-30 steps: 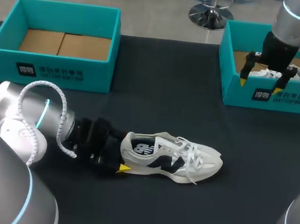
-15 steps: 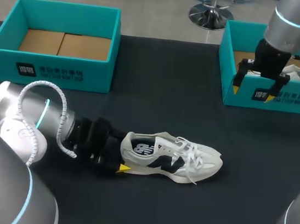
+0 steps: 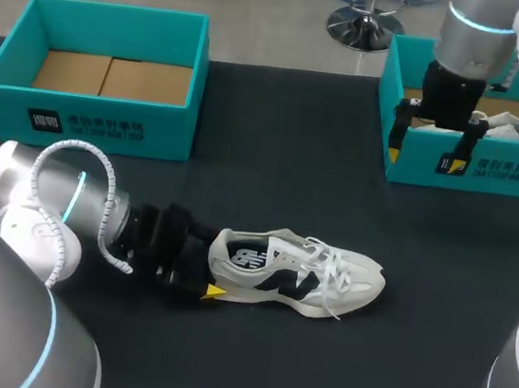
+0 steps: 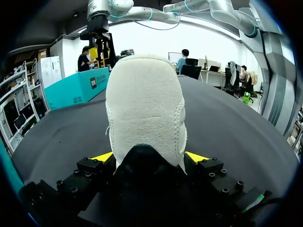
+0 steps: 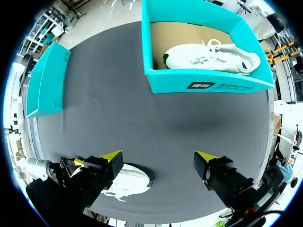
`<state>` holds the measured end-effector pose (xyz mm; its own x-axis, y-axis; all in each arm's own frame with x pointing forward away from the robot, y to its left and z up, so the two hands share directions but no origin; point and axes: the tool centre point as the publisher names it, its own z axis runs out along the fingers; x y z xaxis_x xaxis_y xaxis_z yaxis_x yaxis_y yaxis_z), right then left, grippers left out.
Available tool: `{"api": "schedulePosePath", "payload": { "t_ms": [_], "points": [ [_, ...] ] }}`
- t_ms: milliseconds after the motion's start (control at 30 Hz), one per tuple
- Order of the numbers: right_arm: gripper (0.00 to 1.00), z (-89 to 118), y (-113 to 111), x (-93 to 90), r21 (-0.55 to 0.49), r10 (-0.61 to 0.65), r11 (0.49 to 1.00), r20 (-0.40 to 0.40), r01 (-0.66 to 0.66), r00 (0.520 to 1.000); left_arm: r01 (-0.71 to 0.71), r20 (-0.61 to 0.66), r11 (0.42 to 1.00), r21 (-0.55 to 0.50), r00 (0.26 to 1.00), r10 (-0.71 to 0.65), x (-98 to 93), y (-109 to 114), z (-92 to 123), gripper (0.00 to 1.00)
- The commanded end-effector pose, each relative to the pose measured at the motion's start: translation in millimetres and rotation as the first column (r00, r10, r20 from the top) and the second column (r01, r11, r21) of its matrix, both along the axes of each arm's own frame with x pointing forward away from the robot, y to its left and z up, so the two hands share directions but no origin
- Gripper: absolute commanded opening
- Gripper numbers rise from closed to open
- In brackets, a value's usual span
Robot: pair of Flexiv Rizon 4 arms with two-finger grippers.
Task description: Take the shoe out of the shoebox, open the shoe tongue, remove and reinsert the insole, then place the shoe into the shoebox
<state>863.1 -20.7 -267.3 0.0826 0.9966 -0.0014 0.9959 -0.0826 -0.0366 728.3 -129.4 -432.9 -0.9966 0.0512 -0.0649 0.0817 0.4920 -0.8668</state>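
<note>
Shoe: the shoe [image 3: 297, 274] lies out of its box at mid-desk, toe toward 3 o'clock, probably so its tongue can be reached.
Left fingers: the left fingers [image 4: 149, 158] pinch the heel from both sides at the shoe's 9 o'clock end, apparently to steady it.
Right fingers: the right fingers [image 3: 423, 159] hang spread and empty over the front wall of the right shoebox [image 3: 506, 174] at 2 o'clock, which holds a second shoe [image 5: 213, 56].
Empty shoebox: the empty shoebox [image 3: 97, 120] sits at 10 o'clock, probably for the return.
</note>
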Motion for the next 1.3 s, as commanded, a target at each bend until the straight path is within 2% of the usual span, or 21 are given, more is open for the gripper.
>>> {"api": "schedulePosePath", "payload": {
  "t_ms": [33, 233, 300, 500, 567, 1133, 1167, 1300],
  "points": [
    [1.0, 3, 34, -17.2, -0.099, 0.011, 0.995, -0.002, -0.011, 1.0, 0.001, 0.0, 1.0, 0.003, 1.0, -0.001, 0.4, 0, -3, 0.0],
    [1.0, 0, 65, -45.6, -0.1, 0.038, 0.994, -0.023, -0.04, 0.999, 0.001, 0.0, 1.0, 0.003, 1.0, -0.001, 0.4, 0, -3, 0.0],
    [1.0, 0, 78, -54.8, -0.124, 0.055, 0.99, -0.053, -0.061, 0.997, 0.001, 0.0, 1.0, 0.003, 1.0, -0.001, 0.4, 0, -3, 0.0],
    [1.0, -7, 125, -85.2, -0.042, 0.078, 0.996, -0.076, -0.081, 0.994, 0.001, 0.0, 1.0, 0.003, 1.0, -0.001, 0.4, 0, -3, 0.0],
    [1.0, -9, 136, -93.8, 0.014, 0.006, 1.0, -0.1, -0.005, 0.995, 0.001, 0.0, 1.0, 0.003, 1.0, -0.001, 0.4, 0, -3, 0.0],
    [1.0, -9, 136, -93.8, 0.014, 0.006, 1.0, -0.1, -0.005, 0.995, 0.001, 0.0, 1.0, 0.003, 1.0, -0.001, 0.4, 0, -3, 0.0],
    [1.0, -5, 136, -91.0, 0.015, 0.009, 1.0, -0.099, -0.007, 0.995, 0.001, 0.0, 1.0, 0.003, 1.0, -0.001, 0.4, 0, -3, 0.0],
    [1.0, 5, 151, -98.0, 0.015, 0.0, 1.0, -0.057, 0.001, 0.998, 0.001, 0.0, 1.0, 0.003, 1.0, -0.001, 0.4, 0, -3, 0.0]
  ]
}}
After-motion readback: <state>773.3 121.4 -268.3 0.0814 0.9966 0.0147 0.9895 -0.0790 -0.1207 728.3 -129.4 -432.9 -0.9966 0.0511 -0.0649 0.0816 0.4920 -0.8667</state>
